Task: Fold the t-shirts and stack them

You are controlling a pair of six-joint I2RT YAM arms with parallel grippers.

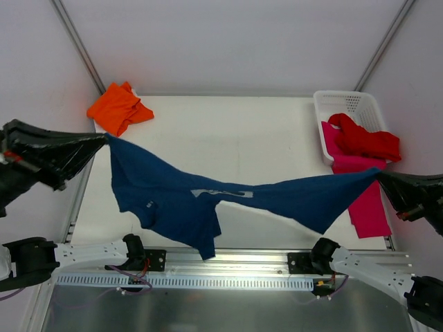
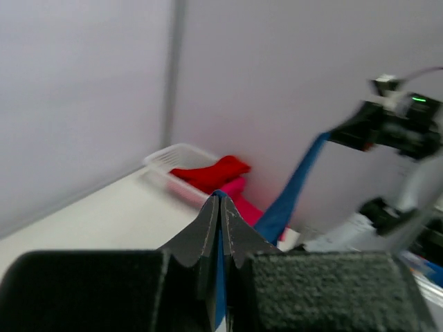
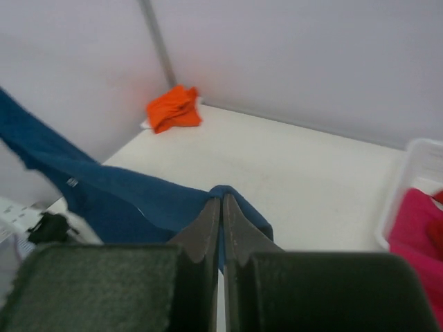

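A: Where is the navy t-shirt (image 1: pixel 208 200) at this point?

B: It is strung in the air between the two arms, over the near half of the tabletop (image 1: pixel 228 131). The left tool (image 1: pixel 105 141) is clamped on one end, out past the left edge. The right tool (image 1: pixel 379 177) is clamped on the other end, near the right edge. Each wrist view shows jaws pressed together with a sliver of blue cloth between them

A: Which way does it run?

B: Its long axis goes left to right, from one tool to the other, and it sags in the middle. The wider bunch of cloth hangs nearer the left arm, with a corner drooping toward the front rail. The part toward the right arm is a narrower band. The pale print shows only as a creased strip

A: And the other shirts?

B: The orange t-shirt (image 1: pixel 119 107) lies crumpled at the far left corner. The red t-shirt (image 1: pixel 363 138) drapes over the basket (image 1: pixel 346 102) at far right, and the pink t-shirt (image 1: pixel 367 200) spills out of it onto the tabletop beside the right tool

A: What does the coming move turn on?

B: Probably on laying the shirt flat. The middle of the tabletop lies just beyond the hanging cloth, so both arms would need to lower together and hold the span, or the left bunch may fold under
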